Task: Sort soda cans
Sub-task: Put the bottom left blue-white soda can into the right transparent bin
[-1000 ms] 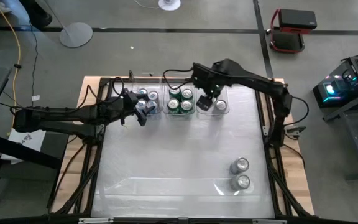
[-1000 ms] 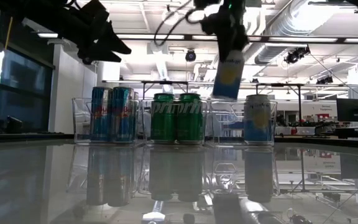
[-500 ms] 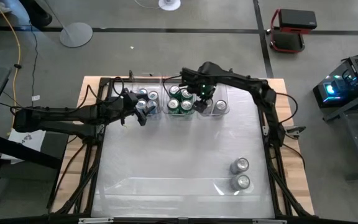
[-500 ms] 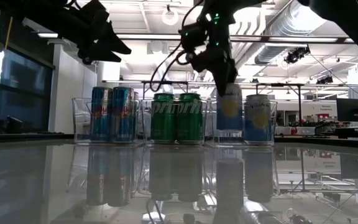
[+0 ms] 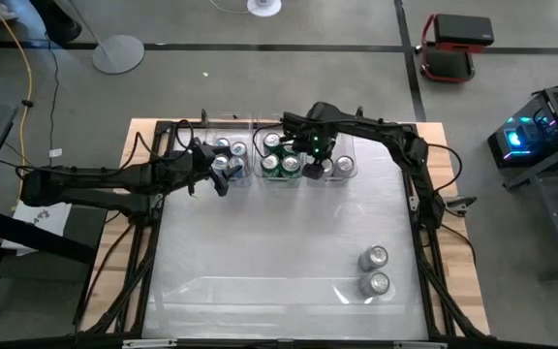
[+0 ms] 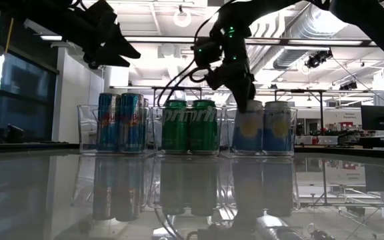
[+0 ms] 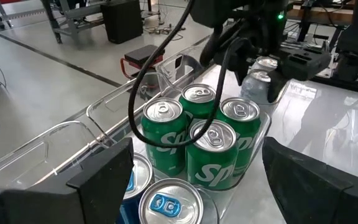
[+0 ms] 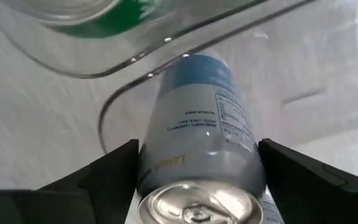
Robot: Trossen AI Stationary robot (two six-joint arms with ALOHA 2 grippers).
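Note:
Three clear bins stand in a row at the table's far side. The left bin holds blue cans, the middle one green cans, and the right bin two silver-grey cans. My right gripper points down over the right bin, around the left silver-grey can, which stands upright on the bin's floor beside the other. My left gripper hangs open above the blue cans, with nothing between its fingers. My right gripper has the silver-grey can's upper side wall, just below the rim, between its two fingers. They come from above and point down. No gap shows between fingers and can. The can stands upright on its bottom on the bin's floor.
Two more silver-topped cans stand upright near the table's near right corner. The middle of the table between them and the bins is bare. The right arm reaches across from the table's right edge.
My right gripper has come down into the right bin, a little toward the table's left, carrying the silver-grey can. The can hung tilted above the bin. It has since turned upright and now stands on the bin's floor beside the other silver-grey can.

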